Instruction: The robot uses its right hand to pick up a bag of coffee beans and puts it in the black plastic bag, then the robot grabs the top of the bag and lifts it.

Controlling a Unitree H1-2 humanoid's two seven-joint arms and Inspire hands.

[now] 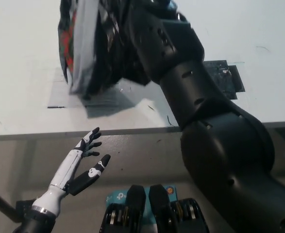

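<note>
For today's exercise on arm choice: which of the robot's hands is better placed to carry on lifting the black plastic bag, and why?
The right. The black right arm reaches up over the table to the black plastic bag, though its hand is hidden there. The white left hand rests open below the table edge, away from the bag.

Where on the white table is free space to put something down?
The white table is bare left of the black plastic bag, and at far right beyond the right arm. The middle is crowded by bag and arm. The left hand rests below the table edge.
</note>
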